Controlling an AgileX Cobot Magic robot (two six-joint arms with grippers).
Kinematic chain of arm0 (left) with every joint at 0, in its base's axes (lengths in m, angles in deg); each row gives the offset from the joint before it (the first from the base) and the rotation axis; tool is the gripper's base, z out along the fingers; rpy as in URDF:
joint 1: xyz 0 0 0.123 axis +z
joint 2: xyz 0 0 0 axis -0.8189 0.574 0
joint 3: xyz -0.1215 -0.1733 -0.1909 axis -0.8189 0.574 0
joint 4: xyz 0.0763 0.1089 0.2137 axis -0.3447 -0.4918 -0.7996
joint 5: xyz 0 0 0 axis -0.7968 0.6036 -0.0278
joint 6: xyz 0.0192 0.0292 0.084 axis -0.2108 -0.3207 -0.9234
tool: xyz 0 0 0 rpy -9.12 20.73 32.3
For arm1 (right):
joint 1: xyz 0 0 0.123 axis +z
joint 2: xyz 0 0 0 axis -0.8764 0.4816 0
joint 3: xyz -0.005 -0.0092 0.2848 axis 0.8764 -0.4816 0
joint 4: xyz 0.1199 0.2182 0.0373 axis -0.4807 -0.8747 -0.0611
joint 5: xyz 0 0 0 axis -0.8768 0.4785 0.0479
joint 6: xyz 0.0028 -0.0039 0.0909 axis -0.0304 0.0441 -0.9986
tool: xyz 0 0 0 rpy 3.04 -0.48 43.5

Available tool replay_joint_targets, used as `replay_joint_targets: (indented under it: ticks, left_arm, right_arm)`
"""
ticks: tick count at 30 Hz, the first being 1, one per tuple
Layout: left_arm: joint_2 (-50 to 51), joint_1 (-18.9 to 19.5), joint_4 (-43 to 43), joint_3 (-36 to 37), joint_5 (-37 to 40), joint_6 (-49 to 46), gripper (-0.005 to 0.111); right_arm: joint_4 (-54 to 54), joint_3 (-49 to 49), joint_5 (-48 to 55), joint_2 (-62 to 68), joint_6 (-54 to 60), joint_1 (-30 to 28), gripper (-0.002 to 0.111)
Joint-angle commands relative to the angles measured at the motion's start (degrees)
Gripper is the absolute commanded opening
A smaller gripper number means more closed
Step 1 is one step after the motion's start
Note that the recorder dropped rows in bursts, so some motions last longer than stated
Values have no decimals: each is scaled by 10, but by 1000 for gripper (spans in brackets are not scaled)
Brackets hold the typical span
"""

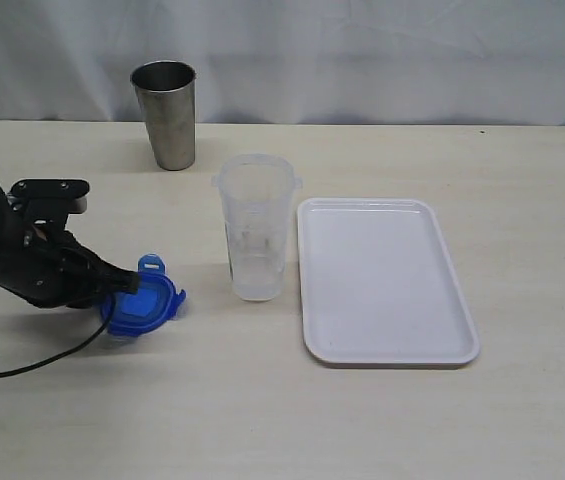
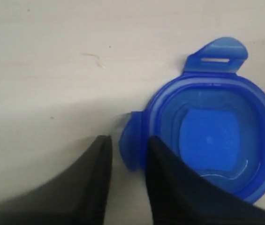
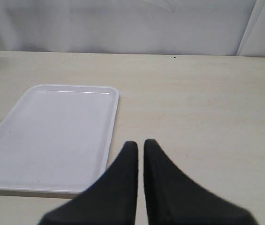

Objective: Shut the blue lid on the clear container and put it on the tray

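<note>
Grasping the lid [image 2: 209,136]: left gripper [image 2: 129,139] jaws slightly apart astride a side flap; close squarely before lifting. Right gripper [image 3: 140,145] jaws together.

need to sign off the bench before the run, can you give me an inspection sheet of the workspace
surface: pale table, no spills seen
job's things: lid off, lying on the table left of the container; container upright, lidless, just left of the tray; tray bare
clutter: steel cup upright at the back
grippers: left gripper low at the lid, fingers parted around one flap; right gripper shut, over the table near the tray
cables: one black cable looping on the table by the left arm
surroundings: white curtain behind
</note>
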Motion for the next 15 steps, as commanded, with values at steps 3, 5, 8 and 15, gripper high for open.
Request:
replay_joint_targets:
  ticks: [3,5,8,15]
  left_arm:
    - [-1,0,4,0,13,5,41]
    - [-1,0,5,-17,24,3,41]
    - [1,4,-18,-91,141,-3,29]
    - [8,42,-27,-163,266,-63,41]
  right_arm:
    - [1,-2,-1,-3,0,0,5]
    - [1,-2,-1,-3,0,0,5]
    - [1,-2,-1,-3,0,0,5]
    - [1,-2,-1,-3,0,0,5]
